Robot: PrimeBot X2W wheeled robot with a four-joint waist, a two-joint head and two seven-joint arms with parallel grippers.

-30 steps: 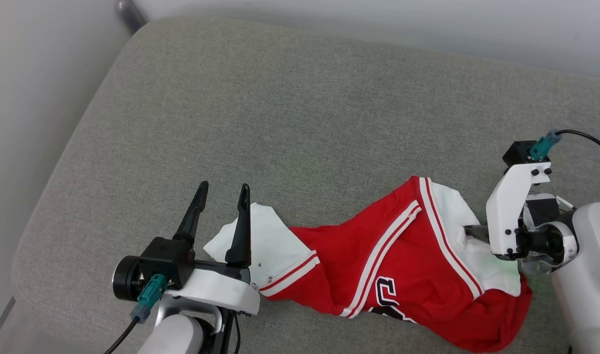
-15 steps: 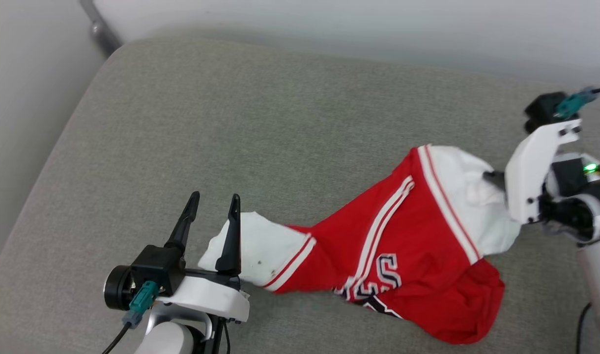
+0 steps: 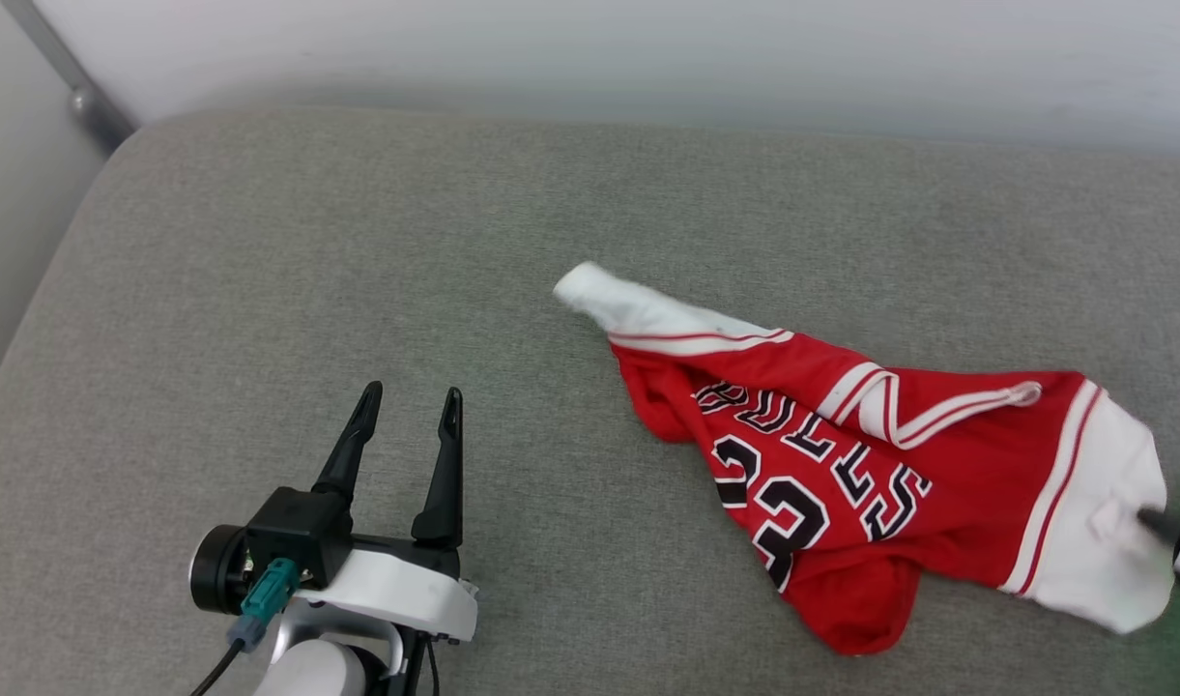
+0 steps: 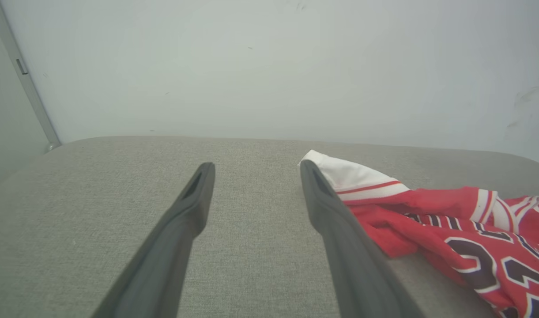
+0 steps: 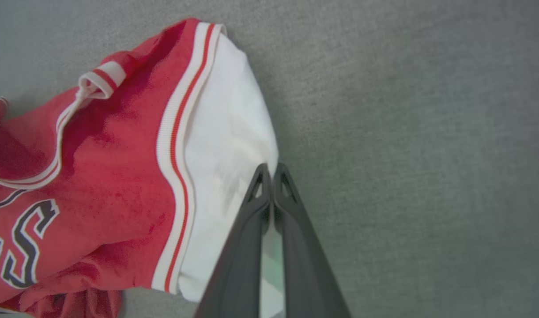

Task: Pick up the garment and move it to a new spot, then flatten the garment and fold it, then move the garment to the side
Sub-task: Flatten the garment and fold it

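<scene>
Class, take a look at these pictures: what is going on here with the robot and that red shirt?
The right gripper is shut on the white sleeve of the garment, which lies crumpled, lettering up, on the grey cushion. The left gripper hangs open and empty, apart from it. No flattening or folding is done yet.

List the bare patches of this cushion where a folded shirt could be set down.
Free: the left half of the cushion, between the open left gripper and the wall, and the strip between the garment and the wall. Crowded: the right near part, where the garment sprawls and the right gripper pinches its white sleeve.
</scene>
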